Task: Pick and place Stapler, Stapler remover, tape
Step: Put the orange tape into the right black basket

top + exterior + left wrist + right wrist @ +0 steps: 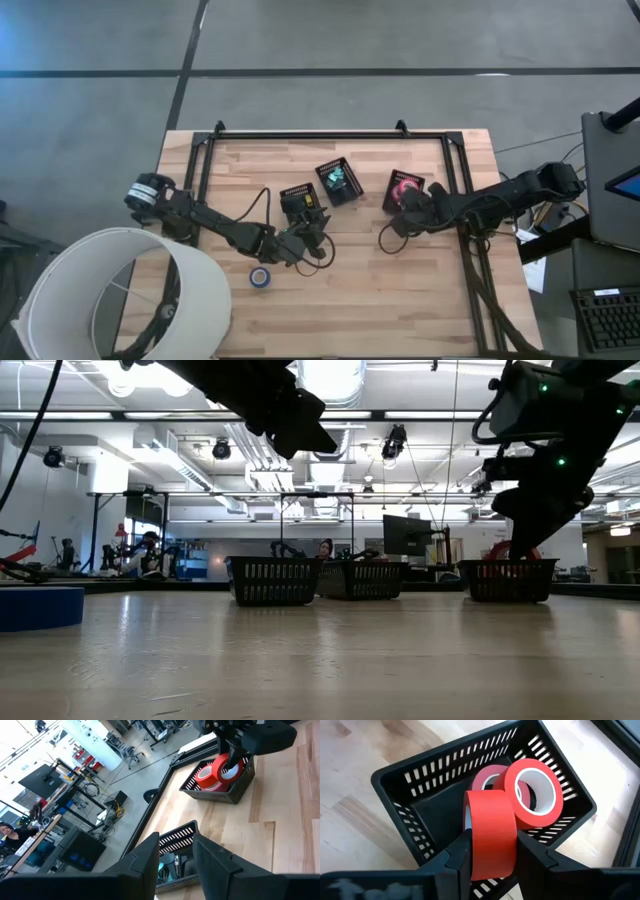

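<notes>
Far left on the desk, a big white lampshade-like cylinder is sitting at the corner, partly off the edge. Next to it, the blue tape roll is lying flat on the wood, alone, near the front.

The left end effector is hovering well above the desk, by the left-hand black mesh bin. Its fingers are standing apart w/ nothing between them.

Middle bin is sitting tilted, w/ small greenish bits inside; can't tell what they are.

Right side: the right end effector is hanging over the right bin, clamped on a red tape roll, held on edge betw. the two pads. Under it, inside the bin, a second red roll is leaning upright against a pink roll, touching it.

No brand, label or writing is readable on rolls or bins. In the low view, people are showing far back in the room, behind the bins.
</notes>
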You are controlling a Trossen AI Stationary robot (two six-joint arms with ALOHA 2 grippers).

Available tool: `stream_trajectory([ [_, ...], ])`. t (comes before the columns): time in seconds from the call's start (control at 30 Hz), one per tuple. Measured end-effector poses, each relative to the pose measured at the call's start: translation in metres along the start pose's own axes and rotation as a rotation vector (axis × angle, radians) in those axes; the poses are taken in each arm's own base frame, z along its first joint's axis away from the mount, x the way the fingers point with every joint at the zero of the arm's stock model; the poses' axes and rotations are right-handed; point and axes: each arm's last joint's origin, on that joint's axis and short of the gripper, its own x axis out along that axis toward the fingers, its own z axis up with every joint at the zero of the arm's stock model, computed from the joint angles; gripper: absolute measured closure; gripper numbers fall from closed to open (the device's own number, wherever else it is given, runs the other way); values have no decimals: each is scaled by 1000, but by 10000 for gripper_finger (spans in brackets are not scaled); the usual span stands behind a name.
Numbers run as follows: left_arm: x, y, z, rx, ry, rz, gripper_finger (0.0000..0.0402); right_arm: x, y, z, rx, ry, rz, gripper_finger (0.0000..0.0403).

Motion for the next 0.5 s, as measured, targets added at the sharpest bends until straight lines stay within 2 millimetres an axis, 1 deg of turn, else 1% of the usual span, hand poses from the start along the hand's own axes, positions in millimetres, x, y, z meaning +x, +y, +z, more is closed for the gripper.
stream_trajectory([
  [0.27,0,0,0,0,0,0,280,1,-1,1,-17,-57,-42,288],
  [0.5,0,0,0,0,0,0,280,5,0,-2,-34,-50,-62,259],
])
